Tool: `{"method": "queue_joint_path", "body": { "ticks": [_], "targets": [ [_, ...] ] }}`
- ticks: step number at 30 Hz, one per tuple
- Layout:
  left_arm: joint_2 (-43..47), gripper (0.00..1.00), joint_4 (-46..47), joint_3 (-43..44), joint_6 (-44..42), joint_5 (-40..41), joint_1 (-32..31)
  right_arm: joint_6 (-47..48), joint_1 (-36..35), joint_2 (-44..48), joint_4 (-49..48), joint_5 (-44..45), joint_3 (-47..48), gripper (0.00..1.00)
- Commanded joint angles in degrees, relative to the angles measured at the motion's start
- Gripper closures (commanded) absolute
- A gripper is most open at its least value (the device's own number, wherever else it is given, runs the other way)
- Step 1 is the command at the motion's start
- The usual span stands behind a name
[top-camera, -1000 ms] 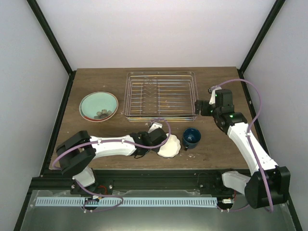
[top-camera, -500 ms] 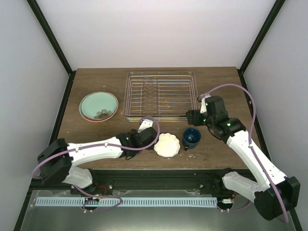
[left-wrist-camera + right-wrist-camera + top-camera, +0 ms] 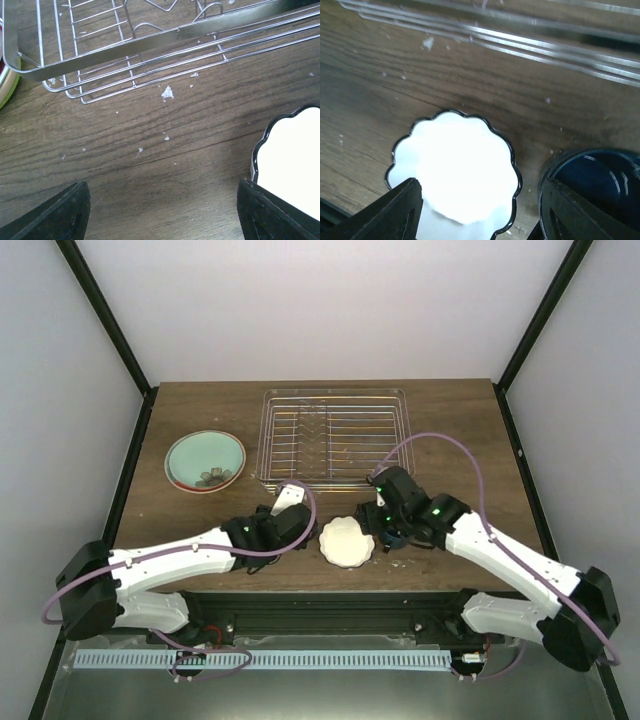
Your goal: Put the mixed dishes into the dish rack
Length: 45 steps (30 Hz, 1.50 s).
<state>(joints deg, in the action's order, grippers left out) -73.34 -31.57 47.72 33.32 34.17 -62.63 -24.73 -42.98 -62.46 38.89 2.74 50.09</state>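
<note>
Partly open by the dark blue mug near the front edge, the right gripper (image 3: 479, 205) wants its rim; looks light, slick, chippable.

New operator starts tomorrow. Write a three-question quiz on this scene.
1. True or false: the rack already holds a plate.
2. Seen from its own wrist camera, what lies between the fingers of the right hand? A. a fork B. the dish C. a sponge
3. Fill in: the left hand is ___ (open or shut), with only bare table between its fingers.

Key: 1 false; 2 B; 3 open.
</note>
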Motion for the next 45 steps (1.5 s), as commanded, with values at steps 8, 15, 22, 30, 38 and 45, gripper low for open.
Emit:
{"method": "queue_joint_path", "body": {
  "ticks": [8, 15, 22, 30, 38, 45],
  "targets": [
    [3.4, 0.18, -1.5, -2.7, 1.0, 1.4, 0.0, 0.4, -2.1, -7.8, -6.3, 4.5, -3.0, 0.37],
    [3.9, 0.17, -1.6, -3.6, 1.6, 1.9, 0.0, 3.6, -2.4, -10.7, -12.0, 5.0, -6.0, 0.36],
    [3.9, 0.16, -2.4, -3.7, 2.3, 2.1, 0.0, 5.5, -2.4, -14.3, -15.4, 6.5, -7.6, 0.34],
    [3.6, 0.16, -3.4, -3.1, 2.4, 2.0, 0.0, 5.9, -2.5, -17.4, -18.9, 6.3, -9.9, 0.38],
    [3.4, 0.16, -3.8, -2.5, 2.2, 1.9, 0.0, 5.7, -2.5, -18.0, -18.9, 6.1, -10.7, 0.47],
    [2.6, 0.16, -3.8, -2.3, 2.3, 1.7, 0.0, 5.3, -2.5, -20.3, -18.0, 5.1, -10.2, 0.60]
  ]
}}
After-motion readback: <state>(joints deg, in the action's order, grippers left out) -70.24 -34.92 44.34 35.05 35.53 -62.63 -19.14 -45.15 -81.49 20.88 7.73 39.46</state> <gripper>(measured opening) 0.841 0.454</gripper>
